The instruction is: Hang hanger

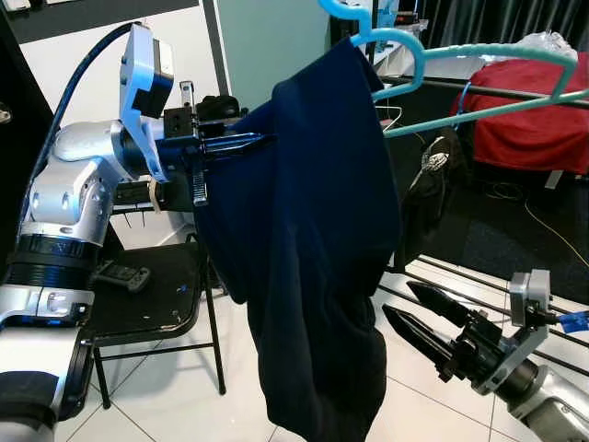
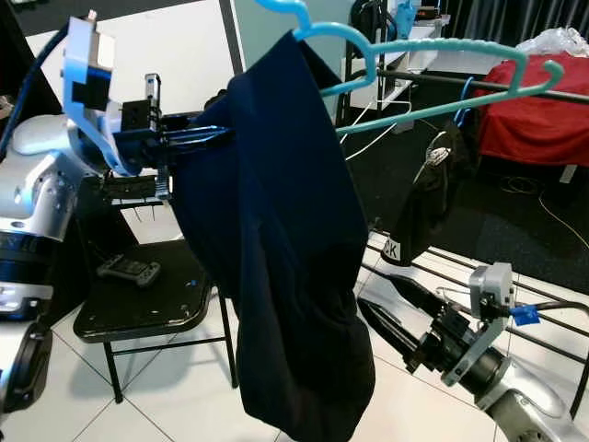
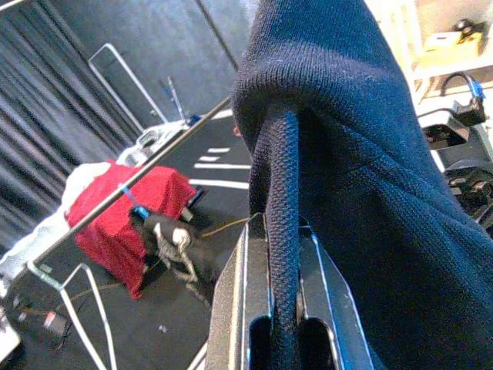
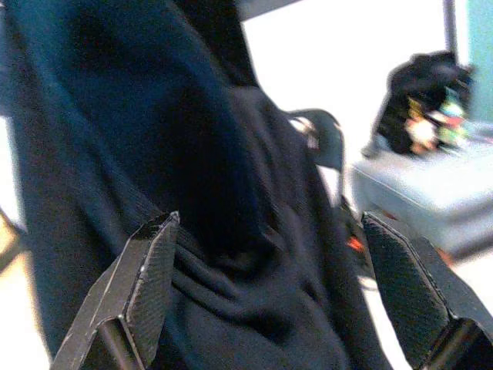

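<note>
- The left gripper (image 1: pixel 241 142) is up at chest height, fingers pinched tight on the edge of a dark navy garment (image 1: pixel 304 249); the wrist view shows a thick seam (image 3: pixel 282 231) squeezed between the two fingers.
- The garment hangs from a light blue hanger (image 1: pixel 479 78), draped over its left end and falling in a long, bunched fold toward the floor.
- The hanger is tilted, hook (image 1: pixel 354 20) up near the top of the view, its long bar running out to the right with that end bare.
- Behind the hanger's bare end a dark rail (image 1: pixel 497 90) crosses the room; whether the hanger touches it, I cannot tell.
- Low on the right, the right gripper (image 1: pixel 414 313) has its two black fingers spread apart with nothing between them, pointing at the lower folds of the garment and close to the cloth.
- Floor is pale tile (image 1: pixel 166 387) with dark grout lines near the robot, giving way to a dark floor farther back.
- A black folding chair (image 1: pixel 152 304) stands at the left below the left arm, with a small dark remote-like object (image 1: pixel 122 274) on its seat.
- At the back right, something covered in red cloth (image 1: pixel 538 115) sits against dark curtains (image 1: pixel 497 18).
- A white wall panel (image 1: pixel 184 55) stands behind the left arm.
</note>
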Robot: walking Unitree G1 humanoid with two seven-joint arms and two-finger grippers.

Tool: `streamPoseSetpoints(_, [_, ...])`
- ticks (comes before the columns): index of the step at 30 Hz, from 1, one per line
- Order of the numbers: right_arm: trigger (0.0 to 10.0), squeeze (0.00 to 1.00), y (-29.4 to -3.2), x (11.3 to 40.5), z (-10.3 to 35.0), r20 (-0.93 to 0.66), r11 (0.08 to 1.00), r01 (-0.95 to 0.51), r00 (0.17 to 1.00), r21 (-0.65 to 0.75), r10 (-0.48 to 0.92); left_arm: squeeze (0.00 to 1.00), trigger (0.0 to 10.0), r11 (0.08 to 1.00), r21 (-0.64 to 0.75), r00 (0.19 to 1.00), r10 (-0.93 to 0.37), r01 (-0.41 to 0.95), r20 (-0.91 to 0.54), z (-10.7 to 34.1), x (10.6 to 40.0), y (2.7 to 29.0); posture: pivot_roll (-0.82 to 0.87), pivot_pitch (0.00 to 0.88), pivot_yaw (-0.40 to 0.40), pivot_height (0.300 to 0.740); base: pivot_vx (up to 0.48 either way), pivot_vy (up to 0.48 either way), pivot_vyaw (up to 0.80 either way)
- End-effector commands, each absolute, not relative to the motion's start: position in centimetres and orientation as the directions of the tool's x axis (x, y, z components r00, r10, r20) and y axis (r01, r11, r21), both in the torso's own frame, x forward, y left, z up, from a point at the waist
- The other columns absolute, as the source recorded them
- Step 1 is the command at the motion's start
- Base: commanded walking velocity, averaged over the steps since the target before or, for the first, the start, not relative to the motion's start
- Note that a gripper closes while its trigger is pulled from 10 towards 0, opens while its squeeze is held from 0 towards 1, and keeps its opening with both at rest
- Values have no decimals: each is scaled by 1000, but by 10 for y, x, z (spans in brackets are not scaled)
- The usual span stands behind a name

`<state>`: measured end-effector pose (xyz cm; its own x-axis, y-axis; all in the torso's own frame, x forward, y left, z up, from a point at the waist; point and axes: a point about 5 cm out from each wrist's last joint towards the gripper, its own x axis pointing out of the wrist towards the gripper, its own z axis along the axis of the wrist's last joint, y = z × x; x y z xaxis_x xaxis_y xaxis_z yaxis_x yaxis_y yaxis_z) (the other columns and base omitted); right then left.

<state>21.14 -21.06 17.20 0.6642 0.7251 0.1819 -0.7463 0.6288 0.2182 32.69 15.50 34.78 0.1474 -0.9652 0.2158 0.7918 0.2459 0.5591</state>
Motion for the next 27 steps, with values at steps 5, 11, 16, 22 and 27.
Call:
streamPoseSetpoints(5, [10000,0,-189,217,195,284,507,-843,538,180,794,0,0,230,564,105,-964,793,246,352,322,149,-208,0,79,740,0,0,0])
streamPoseSetpoints(11, [0,0,-183,221,205,320,474,-867,497,152,807,0,0,222,557,98,-965,801,243,350,321,147,-206,0,76,740,0,0,0])
streamPoseSetpoints(16, [0,0,-184,219,209,318,470,-872,487,135,813,0,0,224,549,101,-964,805,246,349,320,146,-209,0,75,740,0,0,0])
streamPoseSetpoints(22, [0,0,-190,218,209,307,497,-859,510,124,804,0,0,233,545,115,-964,805,242,348,321,146,-209,0,75,740,0,0,0])
streamPoseSetpoints(27, [0,0,-197,213,207,281,519,-846,531,123,799,0,0,283,545,173,-954,789,245,349,327,154,-218,0,76,740,0,0,0])
